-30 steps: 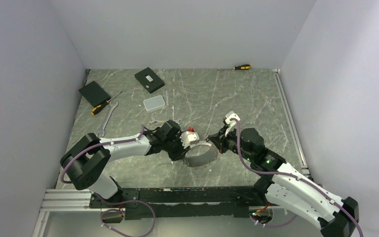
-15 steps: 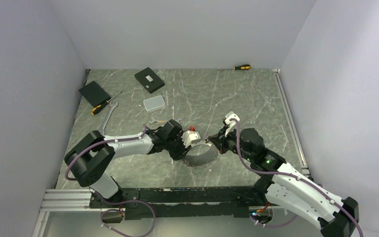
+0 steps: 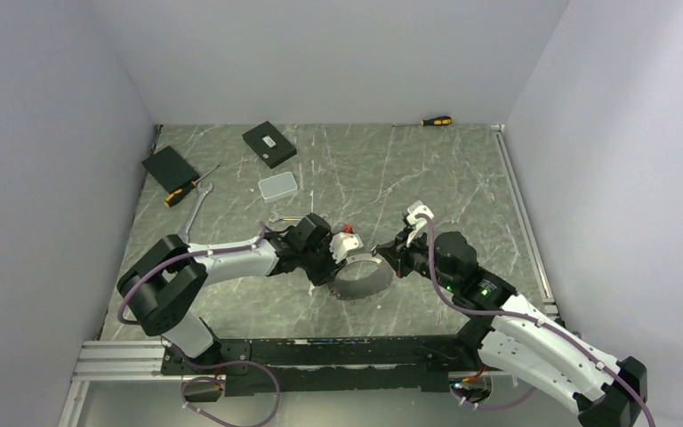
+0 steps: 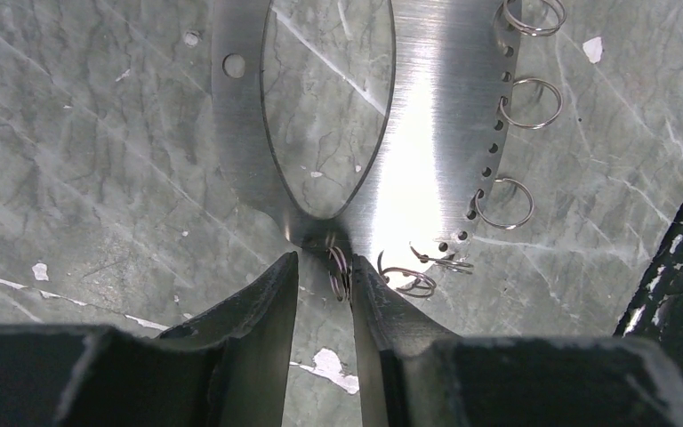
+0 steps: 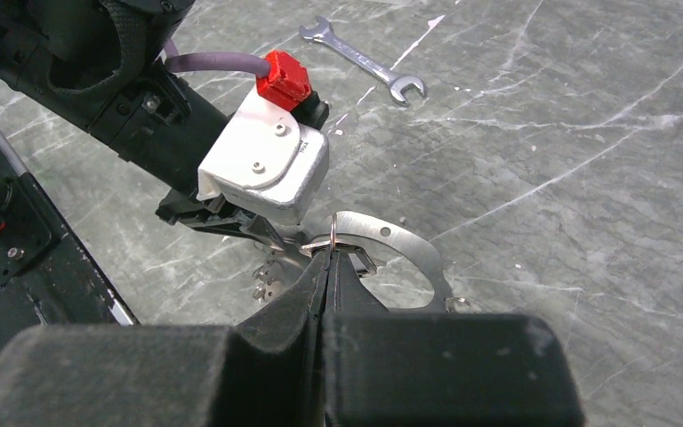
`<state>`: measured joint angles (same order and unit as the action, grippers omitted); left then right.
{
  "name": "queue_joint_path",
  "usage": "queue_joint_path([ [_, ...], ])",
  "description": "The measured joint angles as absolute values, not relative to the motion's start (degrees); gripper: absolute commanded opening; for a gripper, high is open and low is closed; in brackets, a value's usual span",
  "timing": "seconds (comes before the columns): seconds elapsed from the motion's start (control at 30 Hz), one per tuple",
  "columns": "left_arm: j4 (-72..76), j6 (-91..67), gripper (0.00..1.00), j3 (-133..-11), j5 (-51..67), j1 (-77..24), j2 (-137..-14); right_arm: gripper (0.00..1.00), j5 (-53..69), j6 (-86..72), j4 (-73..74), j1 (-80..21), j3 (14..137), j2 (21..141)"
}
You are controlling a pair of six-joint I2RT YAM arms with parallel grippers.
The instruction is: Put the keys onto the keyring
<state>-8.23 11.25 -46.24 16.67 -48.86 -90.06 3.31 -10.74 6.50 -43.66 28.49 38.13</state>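
The tabletop is grey and marbled, walled on three sides. Both arms reach in from the near edge and meet at its middle. Far left lie two black boxes and a pale slab, all well apart from the work.

The keyring, a flat steel hoop with holes along its rim, sits between the two wrists. It is tilted, and its upper edge shows between both in the top view. The left gripper has its jaws drawn close at the keyring's near edge. From the right wrist, the left arm's white housing with its red plug shows above those jaws and the hoop's left side.

A long wrench lies far left, touching a screwdriver. A short wrench lies just beyond the left wrist. Another screwdriver rests at the back wall.

The right gripper has its jaws clenched on a split ring that stands upright at the keyring's top edge. Its own fingers block the near rim. Another split ring sits in the left jaws' gap. More rings hang from the rim holes.
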Motion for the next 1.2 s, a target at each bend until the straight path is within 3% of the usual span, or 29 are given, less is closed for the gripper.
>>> queue_joint_path([
  [0.23,-8.29,10.66,0.26,-46.3,16.62,-48.99,-90.98,0.0,3.29,-10.74,6.55,-43.66,28.49,37.58],
  [0.27,-8.32,10.61,0.23,-46.3,16.62,-48.99,-91.02,0.0,3.29,-10.74,6.55,-43.66,28.49,37.5],
  [0.37,-8.36,10.02,0.02,-46.3,16.64,-49.06,-91.22,0.0,3.29,-10.74,6.55,-43.66,28.49,37.39],
  [0.4,-8.34,10.09,0.0,-46.3,16.62,-49.08,-91.39,0.0,3.29,-10.74,6.55,-43.66,28.49,37.39],
  [0.77,-6.46,9.93,0.0,-44.03,17.54,-49.21,-89.65,0.0,3.29,-10.76,6.59,-43.66,28.49,37.39],
  [1.2,-1.89,10.46,0.0,-39.42,19.68,-49.32,-75.61,0.0,3.33,-10.74,6.94,-43.66,28.84,37.52],
])
